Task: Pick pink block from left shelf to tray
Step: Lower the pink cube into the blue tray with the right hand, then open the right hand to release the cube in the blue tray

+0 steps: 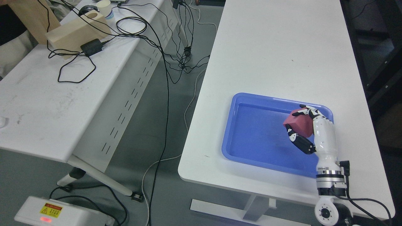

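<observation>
While hovering over the right end of the blue tray (pixel 230 131) at the lower right of the frame, grasps the pink block (pixel 297 123) with the fingers (pixel 301 142) of the right hand (pixel 321 133): upper ones hooked over the top edge, thumb pressed against the lower left face. Holds the block tilted, one corner aimed toward the upper left, and apparently raised off the tray floor, though cannot tell for sure from this angle. Keeps the block inside the tray's outline, nearer the right rim than the middle. Leaves only the release to do, by this reading. Could go wrong by letting go while tilted and raised, likely dropping the block onto a corner and sending it tumbling, perhaps over the low right rim onto the white counter (pixel 276 56). Could flick it sideways by opening unevenly, thumb last. Could press block or knuckles into the tray by lowering too far, shoving the light tray along the counter toward the near edge at the bottom of the frame. Could drag the block out again by withdrawing before opening fully. Shows no left arm anywhere. Disregard the cables (pixel 166 78) and wooden box (pixel 73 31) on the second counter (pixel 47 103) at the upper left: well apart from the tray.
</observation>
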